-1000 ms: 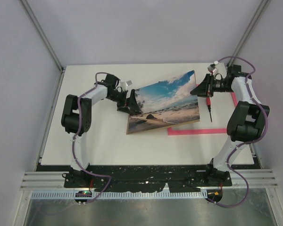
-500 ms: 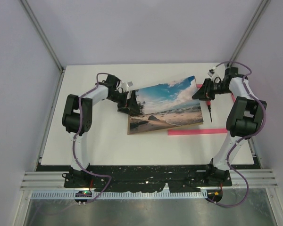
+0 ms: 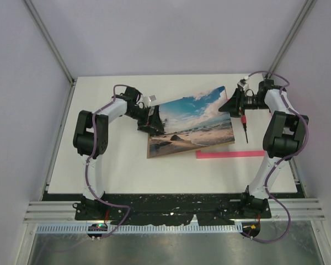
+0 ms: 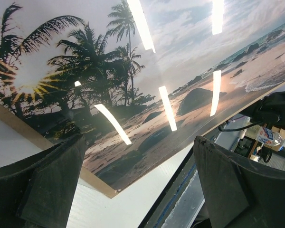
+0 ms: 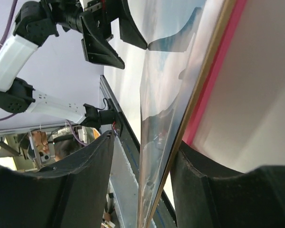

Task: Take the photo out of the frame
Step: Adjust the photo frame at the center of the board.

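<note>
The photo point(image 3: 190, 124), a beach print on a thin brown board, lies slanted in the middle of the table. It partly covers the pink frame point(image 3: 230, 154), which lies flat under its right end. My left gripper point(image 3: 150, 118) is open at the photo's left edge, and the photo's corner point(image 4: 111, 190) sits ahead between its fingers, untouched. My right gripper point(image 3: 233, 104) stands at the upper right corner. In the right wrist view, the photo's edge point(image 5: 166, 142) passes between the jaws of the right gripper point(image 5: 145, 142), with a gap on the picture side. The frame point(image 5: 218, 71) shows pink behind it.
A small red-handled tool point(image 3: 244, 126) lies just right of the photo, below the right gripper. White table surface point(image 3: 116, 165) lies in front of the photo. The black base rail point(image 3: 171, 201) runs along the near edge.
My right gripper's jaws have opened around the photo's corner, and it has moved down and slightly left. The photo has slid a little to the left. The left gripper stays open.
</note>
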{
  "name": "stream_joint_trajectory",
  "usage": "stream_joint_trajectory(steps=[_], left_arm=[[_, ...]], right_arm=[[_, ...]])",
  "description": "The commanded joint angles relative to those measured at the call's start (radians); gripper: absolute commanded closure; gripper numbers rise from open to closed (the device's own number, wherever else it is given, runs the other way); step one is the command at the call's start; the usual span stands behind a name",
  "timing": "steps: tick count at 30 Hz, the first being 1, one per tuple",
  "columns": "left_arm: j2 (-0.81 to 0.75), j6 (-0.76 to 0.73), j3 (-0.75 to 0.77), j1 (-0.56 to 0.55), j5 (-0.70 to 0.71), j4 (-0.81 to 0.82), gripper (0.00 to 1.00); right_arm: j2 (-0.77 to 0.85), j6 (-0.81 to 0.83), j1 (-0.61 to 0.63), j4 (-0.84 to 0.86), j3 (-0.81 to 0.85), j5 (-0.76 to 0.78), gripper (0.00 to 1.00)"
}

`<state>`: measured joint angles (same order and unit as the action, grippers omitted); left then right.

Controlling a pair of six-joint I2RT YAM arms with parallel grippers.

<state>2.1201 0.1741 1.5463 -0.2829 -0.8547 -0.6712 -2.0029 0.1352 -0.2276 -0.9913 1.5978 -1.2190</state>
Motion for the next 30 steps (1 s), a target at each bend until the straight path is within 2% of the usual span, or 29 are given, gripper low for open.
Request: stream_joint_trajectory(steps=[1,6,13,20,26,30], left_arm=[[0.015,-0.024,0.029,-0.019,0.005,-0.007,0.00],[0.012,-0.025,0.028,-0.021,0.002,-0.007,0.00],[0.009,-0.025,0.026,-0.019,0.000,-0.005,0.00],[0.011,-0.027,0.024,-0.019,0.002,-0.005,0.00],[0.009,-0.025,0.024,-0.021,-0.001,-0.004,0.00],[0.009,-0.025,0.024,-0.019,-0.001,-0.004,0.00]], right_arm=[[0.065,0.028,0.092,-0.035,0.031,-0.012,0.46],[0.125,-0.065,0.203,0.081,-0.004,0.277,0.46],[0.167,-0.088,0.221,0.099,0.043,0.588,0.46],[0.139,-0.063,0.228,0.065,0.080,0.677,0.46],[0.131,-0.054,0.228,0.066,0.067,0.630,0.45],[0.128,-0.028,0.286,0.066,0.068,0.706,0.45]])
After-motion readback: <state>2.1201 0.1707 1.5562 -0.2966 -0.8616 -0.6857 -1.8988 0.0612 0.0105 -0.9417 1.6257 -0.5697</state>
